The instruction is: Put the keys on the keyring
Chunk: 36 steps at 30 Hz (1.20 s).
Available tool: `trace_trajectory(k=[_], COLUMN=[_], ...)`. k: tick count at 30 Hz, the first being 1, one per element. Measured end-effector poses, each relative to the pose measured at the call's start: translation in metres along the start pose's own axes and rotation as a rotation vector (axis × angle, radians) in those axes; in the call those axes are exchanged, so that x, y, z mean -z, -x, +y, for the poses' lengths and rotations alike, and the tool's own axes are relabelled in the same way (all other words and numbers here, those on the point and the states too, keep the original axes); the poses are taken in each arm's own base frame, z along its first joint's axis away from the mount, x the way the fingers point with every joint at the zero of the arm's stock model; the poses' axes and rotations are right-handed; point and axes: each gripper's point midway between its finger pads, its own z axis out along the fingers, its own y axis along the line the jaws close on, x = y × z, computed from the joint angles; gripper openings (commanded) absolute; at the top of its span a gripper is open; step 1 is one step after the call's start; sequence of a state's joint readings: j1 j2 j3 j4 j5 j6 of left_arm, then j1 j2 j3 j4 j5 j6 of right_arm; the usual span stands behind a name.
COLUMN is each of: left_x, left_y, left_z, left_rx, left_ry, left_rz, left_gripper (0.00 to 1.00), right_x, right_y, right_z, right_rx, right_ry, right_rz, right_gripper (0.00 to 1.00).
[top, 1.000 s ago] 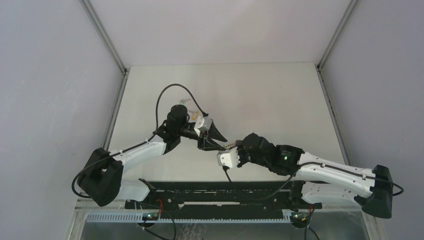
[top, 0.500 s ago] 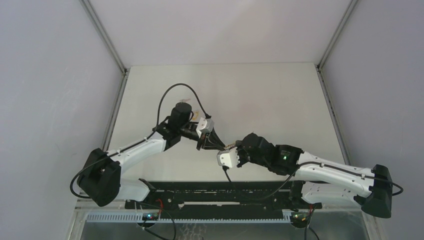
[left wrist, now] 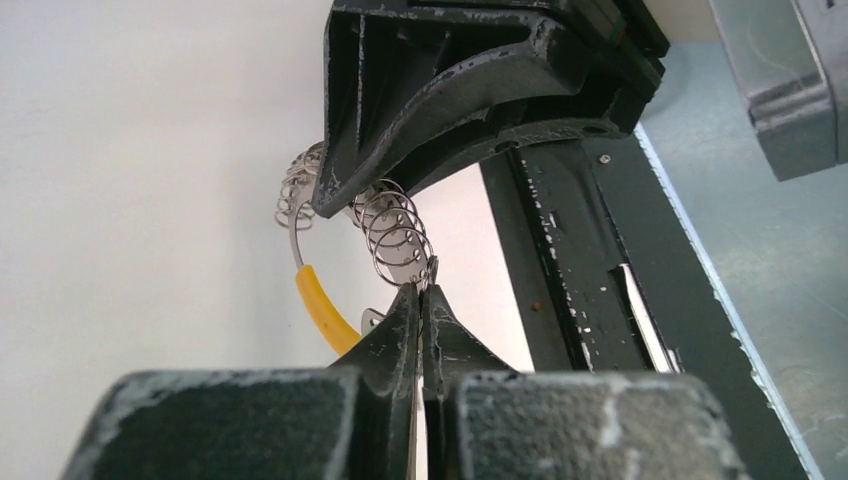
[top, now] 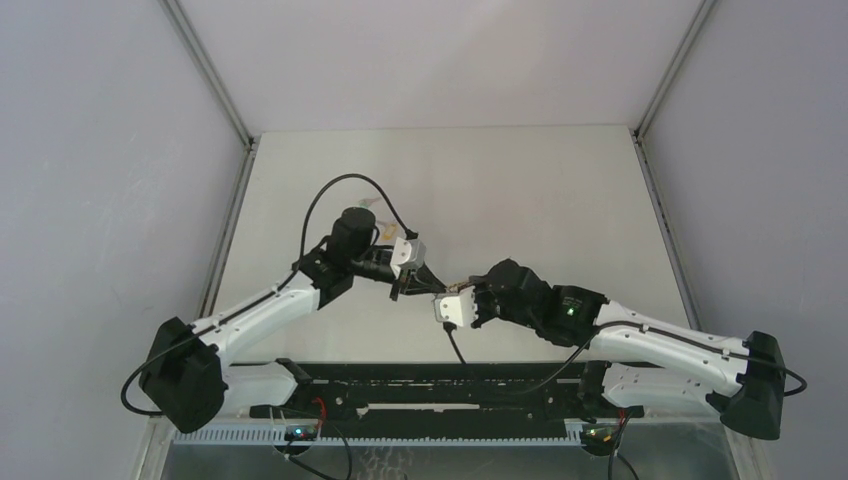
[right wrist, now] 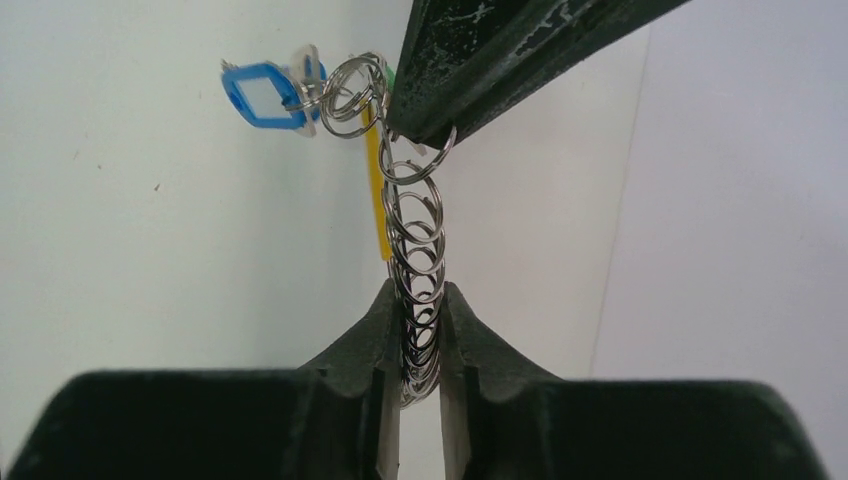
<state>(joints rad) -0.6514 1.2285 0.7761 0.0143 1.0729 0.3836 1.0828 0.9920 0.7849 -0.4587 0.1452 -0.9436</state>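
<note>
Steel keyring (right wrist: pixel 418 235) is held taut between your tools above the bench (top: pixel 560 200): right tool (right wrist: pixel 421 292) pinches its chain, left tool (left wrist: pixel 421 295) pinches the end ring. Next, probably free one tool for a key.

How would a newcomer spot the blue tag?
Over the near middle of the white table, the left hand and right hand meet at a chain of small steel rings. Follow it away from the right hand: at the far end sits the blue tag, the only blue, windowed rectangle, beside a yellow strip.
</note>
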Motion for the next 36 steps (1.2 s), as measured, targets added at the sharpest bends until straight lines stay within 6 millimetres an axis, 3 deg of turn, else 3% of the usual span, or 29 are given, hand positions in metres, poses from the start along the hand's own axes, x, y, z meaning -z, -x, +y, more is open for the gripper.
trace_trajectory(k=[7, 13, 17, 19, 22, 26, 31, 36], left_x=[0.012, 0.02, 0.027, 0.028, 0.027, 0.032, 0.039, 0.032], left_y=[-0.004, -0.022, -0.019, -0.015, -0.01, -0.021, -0.039, -0.052], left_z=[0.017, 0.029, 0.04, 0.045, 0.048, 0.046, 0.041, 0.035], left_rx=[0.031, 0.132, 0.182, 0.198, 0.217, 0.251, 0.311, 0.338], left_ry=[0.187, 0.328, 0.424, 0.46, 0.493, 0.527, 0.554, 0.53], left_rz=[0.074, 0.17, 0.215, 0.235, 0.274, 0.35, 0.429, 0.474], left_gripper=[0.0, 0.0, 0.0, 0.0, 0.0, 0.0, 0.0, 0.0], right_x=[0.001, 0.015, 0.024, 0.024, 0.013, -0.004, -0.015, -0.017], right_y=[-0.003, 0.004, 0.01, 0.01, 0.005, 0.004, 0.015, 0.029], right_z=[-0.003, -0.014, -0.035, -0.036, -0.031, -0.016, -0.013, -0.011], right_rx=[-0.121, -0.317, -0.485, -0.54, -0.614, -0.654, -0.645, -0.63], right_ry=[-0.019, -0.071, -0.171, -0.191, -0.186, -0.111, -0.041, -0.009], right_rz=[-0.003, -0.084, -0.222, -0.275, -0.354, -0.416, -0.49, -0.581], right_gripper=[0.34, 0.37, 0.37, 0.36, 0.33, 0.31, 0.31, 0.32])
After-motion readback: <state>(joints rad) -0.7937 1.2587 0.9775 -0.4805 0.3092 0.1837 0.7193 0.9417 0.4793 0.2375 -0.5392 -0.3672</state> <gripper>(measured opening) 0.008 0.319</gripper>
